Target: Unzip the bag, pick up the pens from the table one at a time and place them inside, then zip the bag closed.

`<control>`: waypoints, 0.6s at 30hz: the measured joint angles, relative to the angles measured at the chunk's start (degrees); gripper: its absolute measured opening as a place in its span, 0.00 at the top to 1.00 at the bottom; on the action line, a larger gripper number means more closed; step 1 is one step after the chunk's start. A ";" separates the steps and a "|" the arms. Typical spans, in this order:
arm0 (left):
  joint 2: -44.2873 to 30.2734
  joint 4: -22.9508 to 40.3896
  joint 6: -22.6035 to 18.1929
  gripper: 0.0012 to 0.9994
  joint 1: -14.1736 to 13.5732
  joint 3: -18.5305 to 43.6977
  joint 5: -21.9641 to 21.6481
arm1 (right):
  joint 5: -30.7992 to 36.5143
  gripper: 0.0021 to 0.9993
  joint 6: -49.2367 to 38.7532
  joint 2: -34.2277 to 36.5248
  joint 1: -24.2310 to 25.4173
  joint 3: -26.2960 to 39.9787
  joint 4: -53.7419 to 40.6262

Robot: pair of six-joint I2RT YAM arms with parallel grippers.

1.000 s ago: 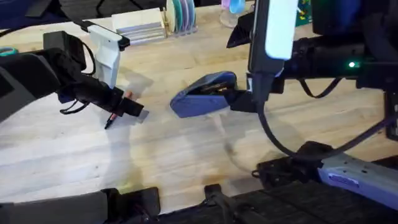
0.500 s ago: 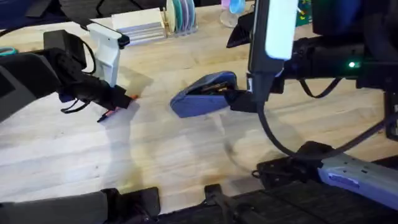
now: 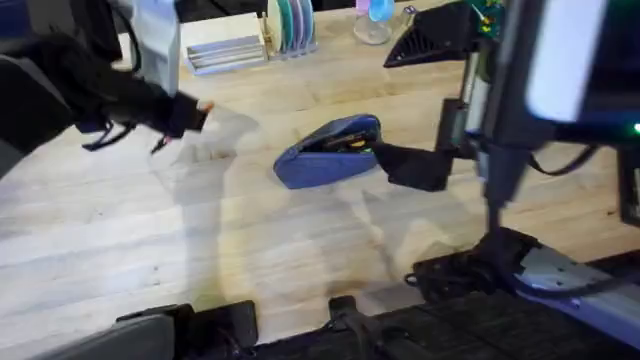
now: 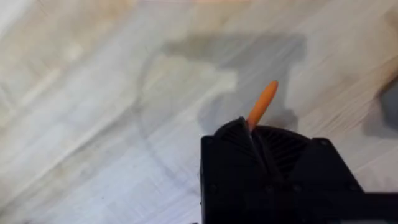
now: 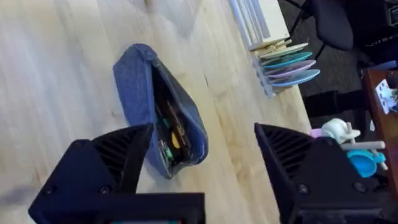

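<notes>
**Left tool holds one pen; bag lies open**

Left tool (image 4: 252, 134): fingers clamped on one orange pen (image 4: 262, 103), its tip sticking out past the fingertips, raised over the desk (image 3: 250, 250) at the far left. Right tool (image 5: 199, 162): fingers spread wide, gripping nothing, just beside the near-right end of the bag (image 5: 155, 102). One blue-grey bag, mid-desk, zip open, coloured pens inside; count not readable. One white slatted box (image 3: 225, 45) at the far edge.
</notes>
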State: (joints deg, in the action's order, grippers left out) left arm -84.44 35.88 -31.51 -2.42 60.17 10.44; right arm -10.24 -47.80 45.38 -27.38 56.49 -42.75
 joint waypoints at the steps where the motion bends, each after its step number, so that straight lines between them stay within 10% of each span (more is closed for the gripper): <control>1: 1.14 -0.12 1.24 0.96 -1.12 0.85 0.02 | 0.00 0.00 0.38 -0.81 0.00 0.00 -0.60; 18: 6.62 -16.43 22.55 0.96 -24.20 3.34 6.75 | 0.00 0.00 4.38 -11.07 0.00 0.00 -7.46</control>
State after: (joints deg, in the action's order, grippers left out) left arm -77.82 19.45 -8.96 -26.62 63.51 17.19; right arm -10.24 -43.42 34.31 -27.38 56.49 -50.20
